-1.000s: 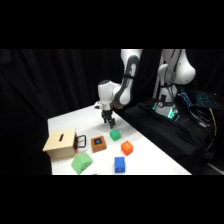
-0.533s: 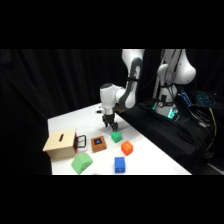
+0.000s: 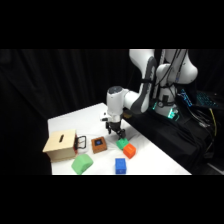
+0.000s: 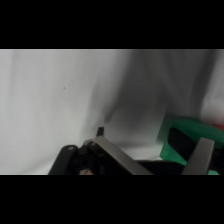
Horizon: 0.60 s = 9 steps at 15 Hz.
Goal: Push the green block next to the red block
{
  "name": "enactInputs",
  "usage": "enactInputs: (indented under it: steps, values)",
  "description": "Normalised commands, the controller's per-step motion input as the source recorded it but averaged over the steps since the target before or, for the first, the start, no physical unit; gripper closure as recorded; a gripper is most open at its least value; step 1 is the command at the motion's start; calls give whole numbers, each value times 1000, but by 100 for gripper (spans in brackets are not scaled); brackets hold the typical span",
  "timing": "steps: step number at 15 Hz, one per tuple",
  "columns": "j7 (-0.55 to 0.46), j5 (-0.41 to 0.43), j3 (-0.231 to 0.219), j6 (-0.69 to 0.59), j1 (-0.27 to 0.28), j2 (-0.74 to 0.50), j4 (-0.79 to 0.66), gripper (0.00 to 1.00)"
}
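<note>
The green block [image 3: 121, 144] sits on the white table [image 3: 70, 122] directly beneath the hand [image 3: 116, 133], on its near side and a little to its right. In the wrist view the block [image 4: 186, 144] lies just ahead of one grey finger [image 4: 199, 157]. The fingers are apart. The red block [image 3: 130, 151] lies just beside the green block, to its near right, apparently touching. Judgement: the push runs from hand toward that cube, and little travel remains.
</note>
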Motion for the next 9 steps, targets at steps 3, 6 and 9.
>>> enactInputs:
  steps: [3,6,9]
  values:
    - [223,-176,-103,21,170,-78,-72,0]
    - [154,-61,-115,-126,-12,-181,-58,0]
    - [-114,163,20,-270,-310,-285,-63,0]
